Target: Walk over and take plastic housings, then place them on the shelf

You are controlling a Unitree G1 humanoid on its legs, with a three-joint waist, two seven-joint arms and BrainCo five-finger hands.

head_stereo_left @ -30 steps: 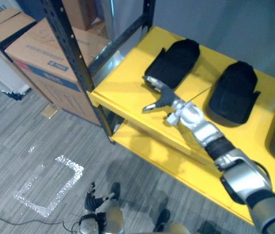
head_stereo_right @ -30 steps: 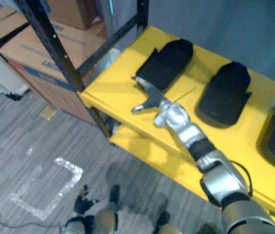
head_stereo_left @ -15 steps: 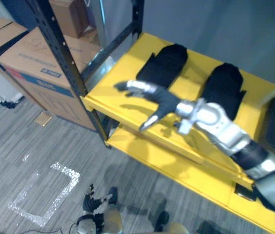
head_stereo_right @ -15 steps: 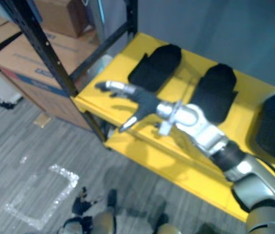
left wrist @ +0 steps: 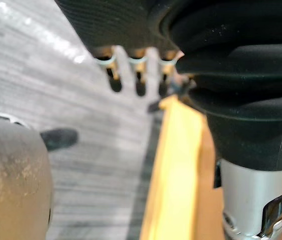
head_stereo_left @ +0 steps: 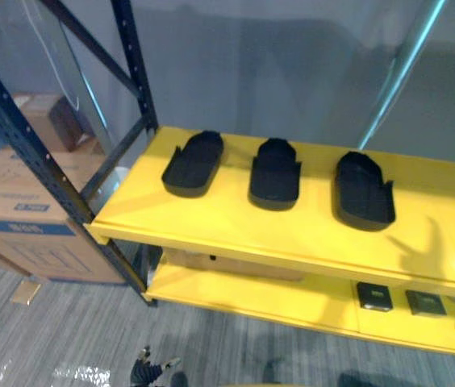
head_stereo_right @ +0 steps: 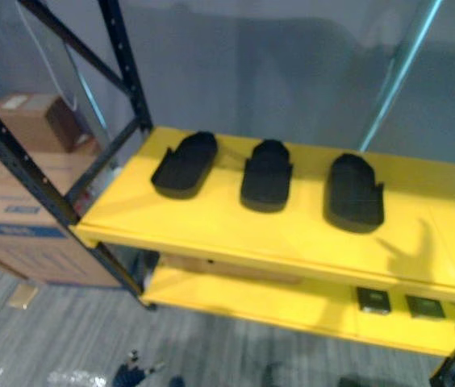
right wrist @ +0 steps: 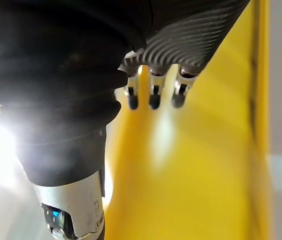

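Three plastic housings (head_stereo_left: 276, 172) in a row on the yellow shelf (head_stereo_left: 211, 219), both hands empty.
Housings lie apart on the top board. Left hand (left wrist: 140, 84) by the shelf edge hangs loose and right hand (right wrist: 154, 96) is raised, moving fast, fingers apparently uncurled, though foreshortened. Housings look light, stiff and slick: likely pinch across the side walls.

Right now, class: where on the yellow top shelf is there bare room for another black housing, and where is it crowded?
The widest bare patch is on the top shelf, right of the right housing. A bare strip runs along the front edge, before all three. Crowded: the back row, with narrow gaps beside the middle housing and left housing.
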